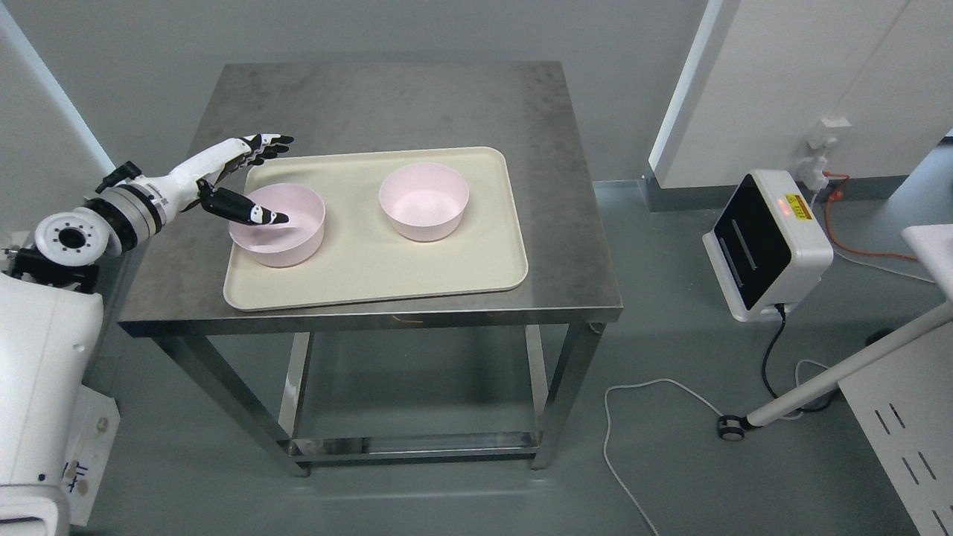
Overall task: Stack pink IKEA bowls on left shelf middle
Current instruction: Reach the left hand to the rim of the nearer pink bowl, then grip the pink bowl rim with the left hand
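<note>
A: Where are we with the bowls?

B: Both on the cream tray [372, 275] on the steel bench [372, 97]. Our left hand [242, 175] is at the left pink bowl [287, 238], thumb dipped inside, the other fingers [272, 145] stretched behind the rim, not clamped. The right pink bowl [424, 201] sits apart, untouched.
</note>
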`<state>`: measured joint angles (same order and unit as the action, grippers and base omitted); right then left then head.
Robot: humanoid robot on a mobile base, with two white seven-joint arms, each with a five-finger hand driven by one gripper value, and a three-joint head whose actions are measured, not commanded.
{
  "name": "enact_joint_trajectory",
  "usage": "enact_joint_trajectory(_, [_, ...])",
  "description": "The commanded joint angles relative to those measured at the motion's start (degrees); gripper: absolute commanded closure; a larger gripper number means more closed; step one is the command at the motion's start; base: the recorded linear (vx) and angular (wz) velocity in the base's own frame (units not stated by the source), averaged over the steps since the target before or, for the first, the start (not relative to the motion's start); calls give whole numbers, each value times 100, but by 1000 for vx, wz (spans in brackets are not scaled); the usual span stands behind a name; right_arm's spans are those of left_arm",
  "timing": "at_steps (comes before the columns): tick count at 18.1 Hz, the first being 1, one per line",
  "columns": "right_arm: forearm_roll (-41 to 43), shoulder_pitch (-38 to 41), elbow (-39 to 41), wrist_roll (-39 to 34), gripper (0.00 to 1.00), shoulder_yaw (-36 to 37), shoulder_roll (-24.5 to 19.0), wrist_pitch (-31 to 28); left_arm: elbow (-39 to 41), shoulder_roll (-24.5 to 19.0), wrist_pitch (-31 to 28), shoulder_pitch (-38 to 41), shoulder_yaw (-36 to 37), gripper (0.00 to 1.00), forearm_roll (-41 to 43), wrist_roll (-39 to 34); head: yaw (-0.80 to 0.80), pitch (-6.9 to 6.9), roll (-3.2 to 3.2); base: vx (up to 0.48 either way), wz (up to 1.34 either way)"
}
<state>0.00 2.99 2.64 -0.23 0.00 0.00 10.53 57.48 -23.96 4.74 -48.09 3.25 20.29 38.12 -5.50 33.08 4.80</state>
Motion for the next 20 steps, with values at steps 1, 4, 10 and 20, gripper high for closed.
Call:
enact_joint_trajectory(1, [-44, 0, 0, 5, 0, 53, 100, 11, -844, -197, 79, -96, 369, 19, 221, -332, 0, 0, 0, 0, 0])
enact_joint_trajectory(4, [-44, 0, 0, 5, 0, 53, 100, 11, -835, -179, 334, -69, 343, 30, 213, -323, 0, 0, 0, 0, 0])
enact_joint_trajectory(10, [-44, 0, 0, -4, 0, 53, 100, 11, -835, -21, 396, -96, 387, 45, 221, -332, 0, 0, 0, 0, 0])
enact_joint_trajectory(20, [-44, 0, 0, -4, 0, 53, 100, 11, -835, 137, 1098, -254, 519, 82, 432, -341, 0, 0, 0, 1, 12])
